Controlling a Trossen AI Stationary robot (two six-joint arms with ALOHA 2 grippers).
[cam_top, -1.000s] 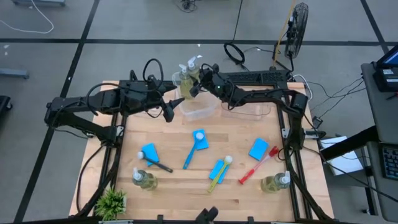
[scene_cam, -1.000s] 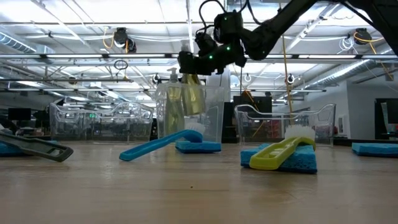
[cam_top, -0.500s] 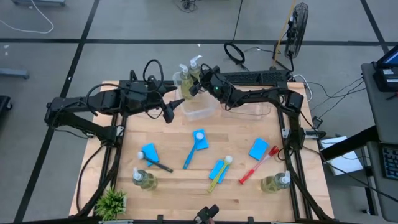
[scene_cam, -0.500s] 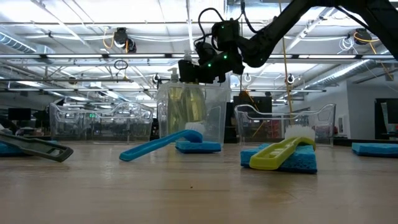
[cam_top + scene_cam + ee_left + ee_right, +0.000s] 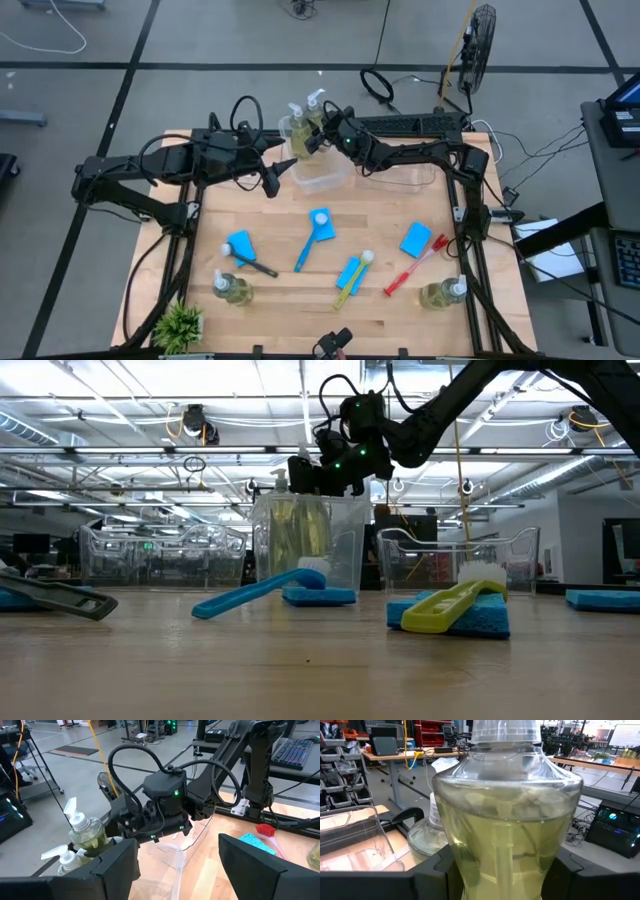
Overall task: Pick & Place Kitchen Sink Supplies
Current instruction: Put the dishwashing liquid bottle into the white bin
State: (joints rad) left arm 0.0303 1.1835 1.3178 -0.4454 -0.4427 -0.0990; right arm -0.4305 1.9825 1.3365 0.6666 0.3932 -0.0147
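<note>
A clear pump bottle of yellowish soap (image 5: 505,835) is clamped between the two dark fingers of the right pincer (image 5: 318,133), which is held above the far end of the counter (image 5: 290,300), over the far edge of a clear plastic bin (image 5: 322,176). A second pump bottle (image 5: 292,124) is seen just beside the gripped one, on the side away from the right arm; whether the two touch cannot be told. The left pincer (image 5: 282,173) is held just beside the same bin, near the right pincer, with its fingers parted and nothing between them. Well apart from both pincers, toward the near side of the counter, the remaining supplies are spread out: a blue dish brush (image 5: 308,238) lying by a blue sponge (image 5: 324,228), a yellow-green brush (image 5: 352,280) lying across another blue sponge (image 5: 347,271), a red brush (image 5: 410,268) beside a third sponge (image 5: 416,239), and a black brush (image 5: 254,265) next to a fourth sponge (image 5: 240,244). Two more pump bottles are standing near the front corners, one (image 5: 229,287) on the left arm's side and one (image 5: 443,292) on the right arm's side.
</note>
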